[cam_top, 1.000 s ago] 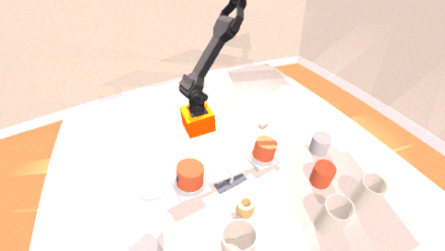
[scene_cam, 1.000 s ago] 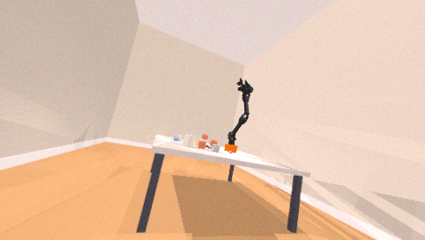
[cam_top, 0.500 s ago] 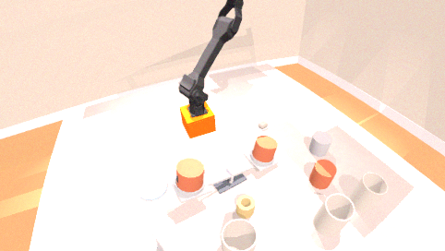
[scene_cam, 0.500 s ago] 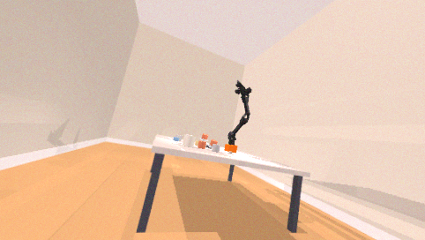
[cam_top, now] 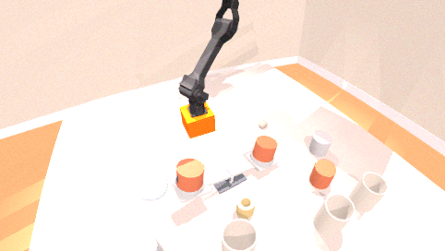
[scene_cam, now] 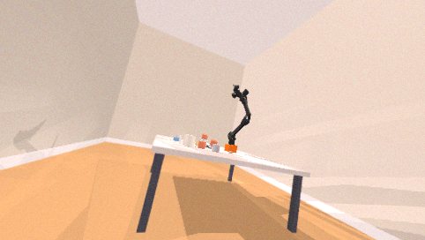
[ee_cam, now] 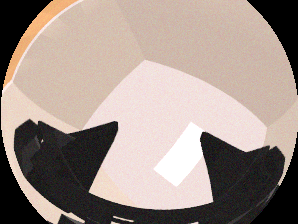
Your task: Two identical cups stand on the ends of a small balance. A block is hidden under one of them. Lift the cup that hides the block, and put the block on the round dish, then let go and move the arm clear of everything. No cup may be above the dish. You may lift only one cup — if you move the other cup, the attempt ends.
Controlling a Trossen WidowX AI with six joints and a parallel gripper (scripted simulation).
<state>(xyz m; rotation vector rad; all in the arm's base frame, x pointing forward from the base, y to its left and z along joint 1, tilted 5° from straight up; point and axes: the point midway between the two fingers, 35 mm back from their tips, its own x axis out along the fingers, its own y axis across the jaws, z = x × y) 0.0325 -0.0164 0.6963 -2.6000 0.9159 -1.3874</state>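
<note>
Two orange cups stand on the balance's end pans: the left cup [cam_top: 190, 179] and the right cup [cam_top: 264, 150]. The balance's dark base [cam_top: 230, 184] lies between them. I cannot tell which end sits lower. No block shows; the cups hide whatever is under them. The white round dish [cam_top: 153, 189] lies left of the left cup, faint against the white table, with no cup seen above it. My gripper [scene_cam: 235, 86] [ee_cam: 159, 128] is open and empty, high above the table and far from both cups. It is beyond the top edge of the top view.
Another orange cup [cam_top: 322, 174] and a grey cup [cam_top: 319, 144] stand on the right. Several tall white cups, one of them here [cam_top: 334, 214], stand along the front and right. A small yellow object [cam_top: 246, 209] is in front of the balance. A small pale lump [cam_top: 262, 124] lies behind the right cup.
</note>
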